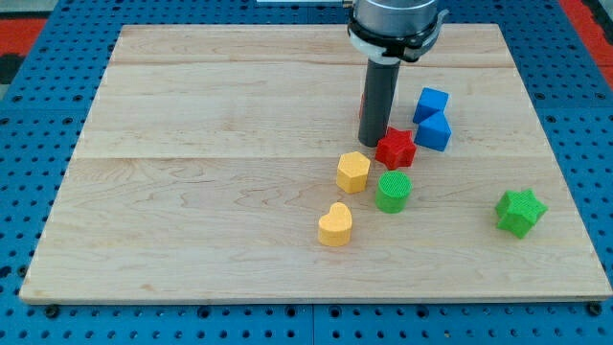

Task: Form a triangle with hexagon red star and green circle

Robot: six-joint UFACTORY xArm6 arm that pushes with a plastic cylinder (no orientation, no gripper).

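The arm has no fingers at all, so nothing is held; it ends in a straight dark rod that comes down from the view's top. The rod's tip (373,143) rests on the wooden tabletop (192,192), just to the view's left of the red star (396,148) and touching or nearly touching it; which of the two cannot be told.

The yellow hexagon (352,172) lies just below the tip and to the view's left. The green circle (393,191) sits just beside the hexagon on the view's right, directly below the red star. These three blocks stand close together in a tight three-cornered cluster, with the star at the top and the other two at the bottom corners.

A yellow heart (335,223) lies below the hexagon, a little apart from it. Two blue blocks sit to the view's right of the star: an upper blue block (431,102) and a lower blue block (434,131), touching each other, the lower one just beside the star. A green star (520,212) lies well apart at the view's right, near the tabletop's edge
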